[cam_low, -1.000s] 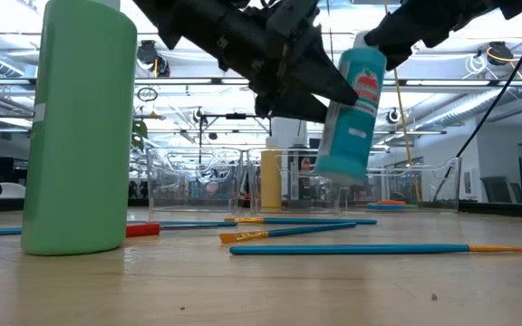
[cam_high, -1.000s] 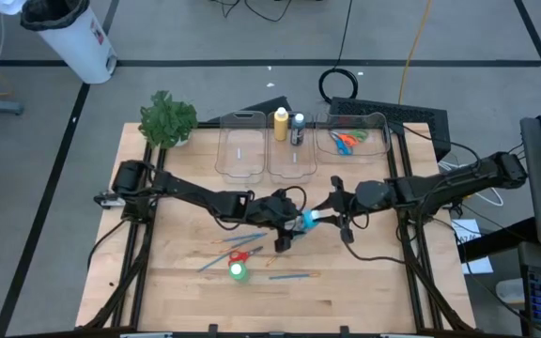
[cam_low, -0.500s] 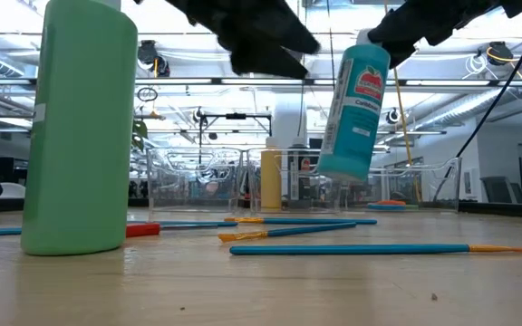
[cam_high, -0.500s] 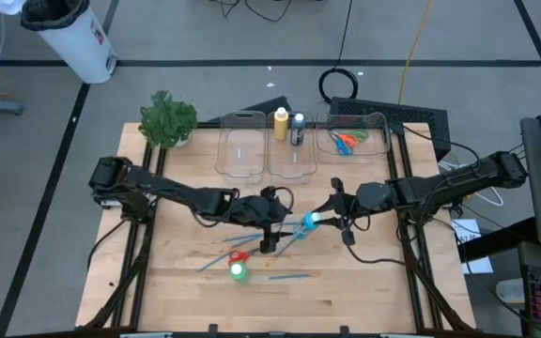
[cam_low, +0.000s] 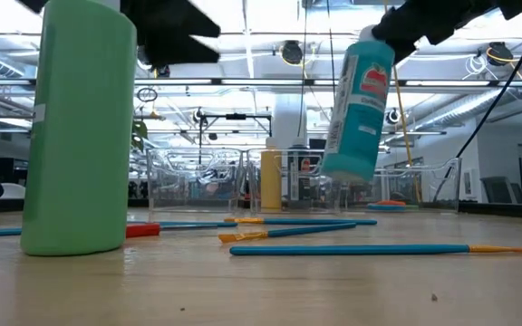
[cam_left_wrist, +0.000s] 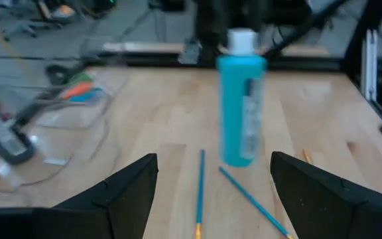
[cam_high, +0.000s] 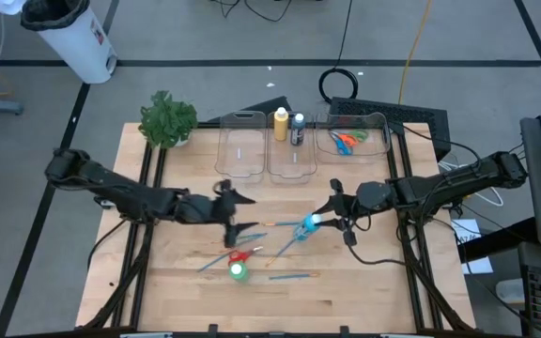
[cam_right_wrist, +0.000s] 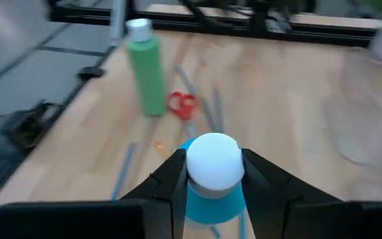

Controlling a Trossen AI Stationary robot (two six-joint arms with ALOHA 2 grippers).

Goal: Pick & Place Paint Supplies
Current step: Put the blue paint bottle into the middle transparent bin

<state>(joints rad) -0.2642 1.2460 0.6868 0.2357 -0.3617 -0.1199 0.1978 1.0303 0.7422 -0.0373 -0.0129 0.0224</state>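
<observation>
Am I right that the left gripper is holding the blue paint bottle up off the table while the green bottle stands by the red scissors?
Not quite: the right gripper holds the blue paint bottle off the table, as the high and right wrist views show. The left gripper is open and empty. The green bottle does stand by the red scissors.

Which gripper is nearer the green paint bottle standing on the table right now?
Left. The left gripper hangs open just behind the green paint bottle, toward the bins. The right gripper is farther off to the bottle's right, shut on the blue paint bottle.
</observation>
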